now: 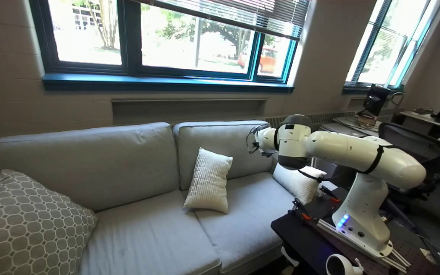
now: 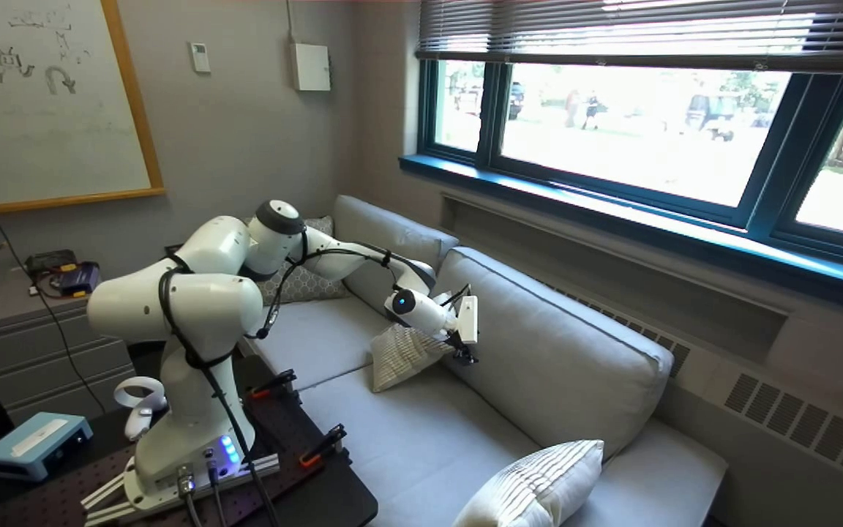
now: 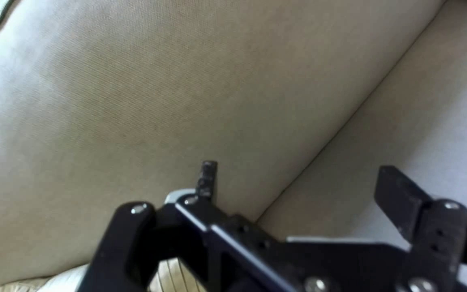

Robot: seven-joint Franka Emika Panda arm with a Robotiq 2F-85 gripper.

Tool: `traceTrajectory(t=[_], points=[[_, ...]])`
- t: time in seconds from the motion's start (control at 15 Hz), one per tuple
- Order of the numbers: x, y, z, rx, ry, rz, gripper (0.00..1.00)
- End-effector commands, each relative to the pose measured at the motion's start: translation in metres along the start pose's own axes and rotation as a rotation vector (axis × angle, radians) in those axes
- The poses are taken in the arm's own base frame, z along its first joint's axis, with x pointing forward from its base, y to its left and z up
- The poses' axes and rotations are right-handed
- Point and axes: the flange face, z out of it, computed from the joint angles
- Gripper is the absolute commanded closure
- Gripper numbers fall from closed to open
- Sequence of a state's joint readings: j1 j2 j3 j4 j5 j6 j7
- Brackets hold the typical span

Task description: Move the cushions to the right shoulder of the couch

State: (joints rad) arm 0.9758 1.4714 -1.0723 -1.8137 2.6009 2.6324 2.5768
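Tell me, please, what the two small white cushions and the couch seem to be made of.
The white cushions look like soft, matte fabric, with ribbed, creased surfaces; fibre unclear. The couch is probably matte woven upholstery: a fine weave shows in the wrist view.

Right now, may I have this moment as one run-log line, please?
gripper: open, holding nothing; middle cushion: on seat, tilted; other cushion: by armrest, contact unclear; move: unfinished

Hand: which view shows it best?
Wrist view: the hand is close up, both fingers clear and spread apart, though the frame cuts off part of it. Both exterior views show it small, fingers hard to make out.
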Motion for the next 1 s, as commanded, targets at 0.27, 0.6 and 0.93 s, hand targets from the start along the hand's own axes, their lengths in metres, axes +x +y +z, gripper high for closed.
traceTrajectory(t=[0.27,0.6,0.93], points=[[-0.091,-0.106,0.013,-0.133,0.189,0.308,0.00],[-0.090,-0.098,0.017,-0.267,0.346,0.455,0.00],[-0.063,-0.047,0.001,-0.338,0.458,0.490,0.00]])
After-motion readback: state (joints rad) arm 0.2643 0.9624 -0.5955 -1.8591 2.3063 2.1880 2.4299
